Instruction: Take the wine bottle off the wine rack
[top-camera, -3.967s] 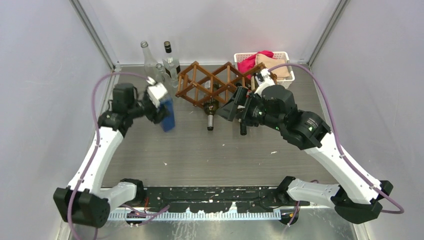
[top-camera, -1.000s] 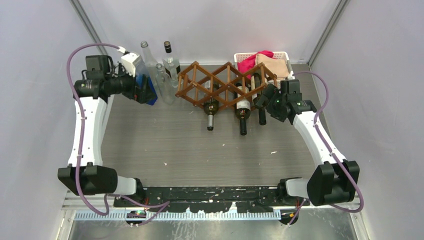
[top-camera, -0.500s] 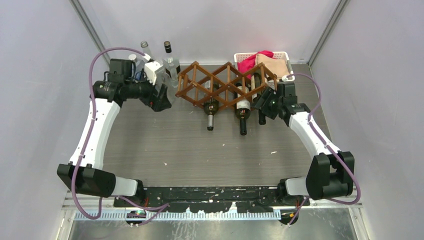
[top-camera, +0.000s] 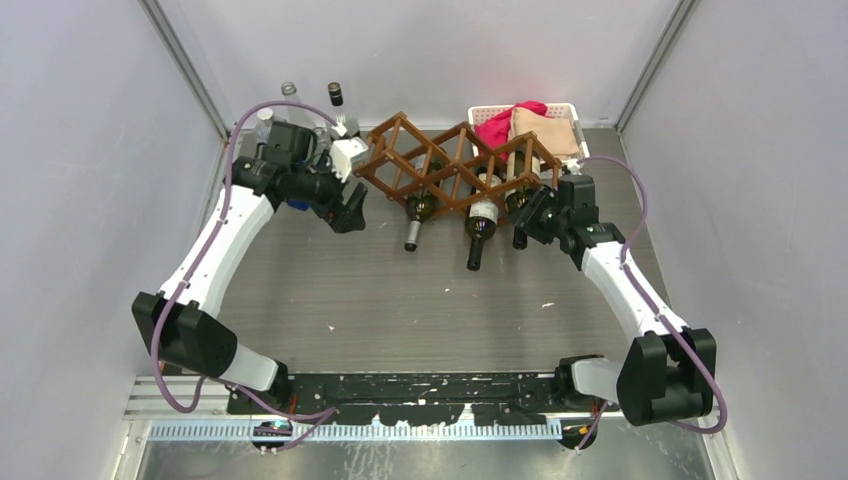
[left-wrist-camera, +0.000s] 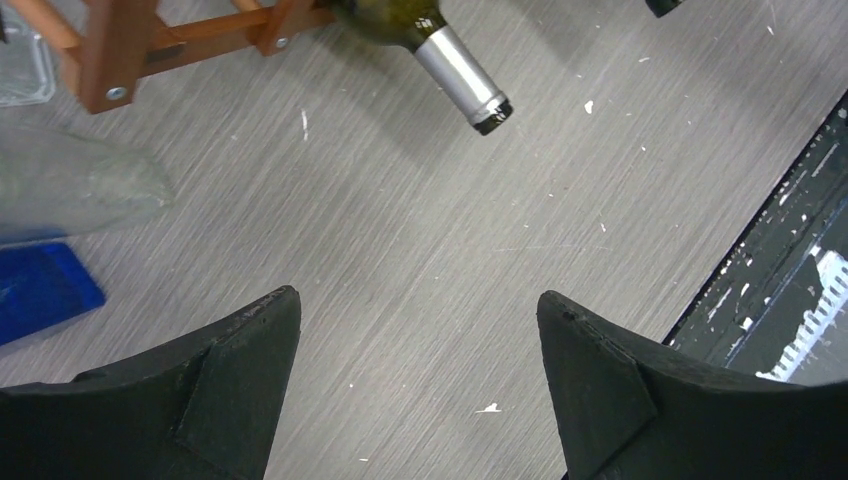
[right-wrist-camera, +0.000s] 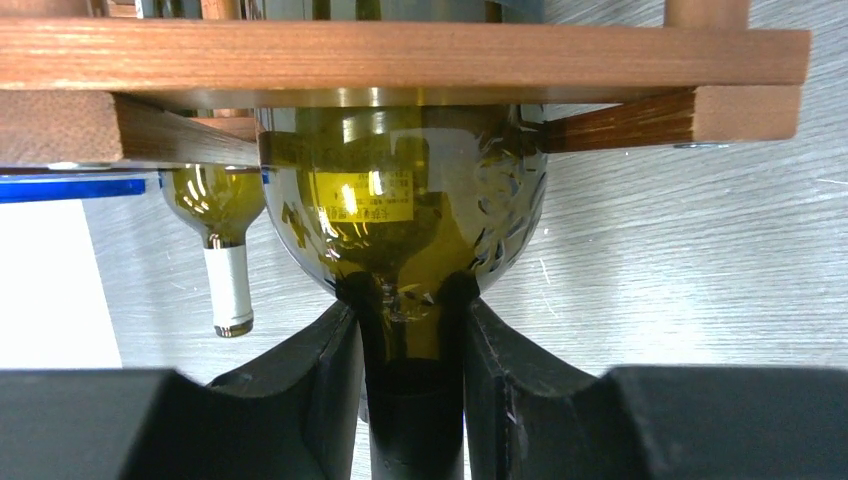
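Our right hand (right-wrist-camera: 408, 300) is clamped on the neck of the wine bottle (right-wrist-camera: 400, 215), which runs straight ahead into the wine rack (right-wrist-camera: 400, 50), so we'd reckon pull straight back; left hand (left-wrist-camera: 420, 330) hangs spread and empty.

Up top, the whole table (top-camera: 400, 300) is taken in from high above and behind the arm bases (top-camera: 250, 372), the lens tipped down and forward, far enough back that the wine rack (top-camera: 455, 170) is framed entire. On the left wrist, the table is looked down upon from close in, past the left hand (left-wrist-camera: 415, 300). A rack corner and a silver-capped bottle neck (left-wrist-camera: 462, 72) are caught at its top edge, both also seen from overhead. On the right wrist, the rack's front is faced from very near, the frame filled by the wine bottle (right-wrist-camera: 400, 210) above the right hand (right-wrist-camera: 410, 300).
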